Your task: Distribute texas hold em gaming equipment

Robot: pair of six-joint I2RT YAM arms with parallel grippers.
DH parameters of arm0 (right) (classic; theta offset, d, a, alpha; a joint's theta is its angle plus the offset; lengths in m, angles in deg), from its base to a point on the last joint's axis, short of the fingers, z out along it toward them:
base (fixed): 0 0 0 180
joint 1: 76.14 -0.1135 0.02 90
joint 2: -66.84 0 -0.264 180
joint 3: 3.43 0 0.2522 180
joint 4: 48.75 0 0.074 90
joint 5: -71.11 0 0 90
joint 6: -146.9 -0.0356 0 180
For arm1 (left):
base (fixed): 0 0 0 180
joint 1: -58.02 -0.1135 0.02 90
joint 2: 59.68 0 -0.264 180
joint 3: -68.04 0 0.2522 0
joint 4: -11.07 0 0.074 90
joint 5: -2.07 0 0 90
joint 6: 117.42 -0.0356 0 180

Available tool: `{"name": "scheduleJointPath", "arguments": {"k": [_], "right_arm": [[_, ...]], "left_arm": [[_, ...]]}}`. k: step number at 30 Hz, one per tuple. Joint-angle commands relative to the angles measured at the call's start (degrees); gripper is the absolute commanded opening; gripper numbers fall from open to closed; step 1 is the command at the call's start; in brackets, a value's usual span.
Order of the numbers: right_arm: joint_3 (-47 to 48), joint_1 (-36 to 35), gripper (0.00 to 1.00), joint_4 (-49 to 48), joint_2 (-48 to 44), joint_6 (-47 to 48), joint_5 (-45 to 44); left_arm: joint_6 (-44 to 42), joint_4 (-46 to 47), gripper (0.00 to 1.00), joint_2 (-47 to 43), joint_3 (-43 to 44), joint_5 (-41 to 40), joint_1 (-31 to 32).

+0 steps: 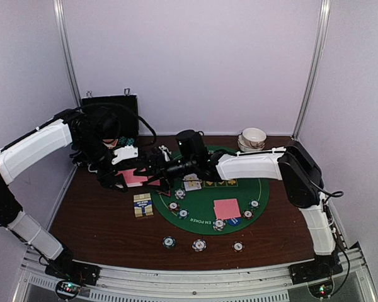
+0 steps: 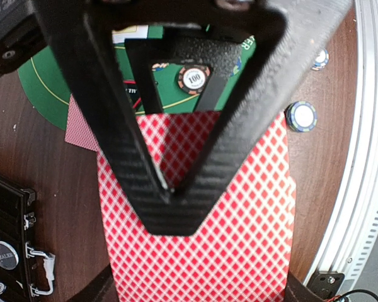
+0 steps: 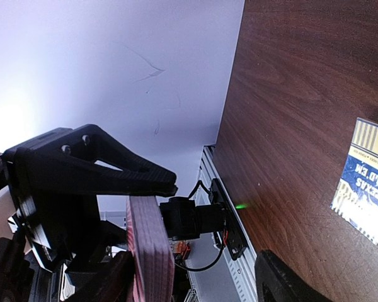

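1. Top external view: the left gripper (image 1: 129, 177) was pressed together on a deck of pink-backed cards (image 1: 133, 176), held over the brown table (image 1: 88, 220) just left of the round green mat (image 1: 205, 200). The right gripper (image 1: 154, 170) reached across the mat to that same deck, but I could not tell from here how its jaws stood. Two pink cards (image 1: 227, 208) lay face down on the right part of the mat. Stripe-edged chips (image 1: 183, 214) sat along the mat's lower half, and three more chips (image 1: 199, 245) lay on bare wood in front of it. A card box (image 1: 143, 204) lay just beside the mat's left edge. A black case (image 1: 110, 116) stood at the back left and white bowls (image 1: 253, 138) at the back right.
2. Left wrist view: the black fingers (image 2: 113, 126) gripped the diamond-patterned deck. Beyond them a chip marked 100 (image 2: 194, 78) lay on the mat and a blue-and-white chip (image 2: 301, 116) lay on the wood.
3. Right wrist view: the deck showed edge-on in the left gripper's grasp. The right gripper's own finger (image 3: 283, 282) stood apart from the deck with open space between, so its jaws were spread. The card box lay on the wood at the right.
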Motion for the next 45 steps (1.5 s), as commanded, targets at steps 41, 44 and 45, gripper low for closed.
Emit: {"name": "scheduleJointPath", "arguments": {"k": [41,44,45], "right_arm": [[-6.1,-0.7,0.27,-12.3,-8.0,-10.7,3.7],[-4.9,-0.8,0.28,-8.9,-7.7,-8.7,4.0],[-4.8,-0.9,0.28,-8.4,-7.7,-8.3,4.0]], "left_arm": [[-0.1,0.7,0.0,-0.7,2.1,-0.7,-0.1],[-0.1,0.8,0.0,-0.8,2.3,-0.5,-0.1],[-0.1,0.8,0.0,-0.8,2.3,-0.5,-0.1]]}}
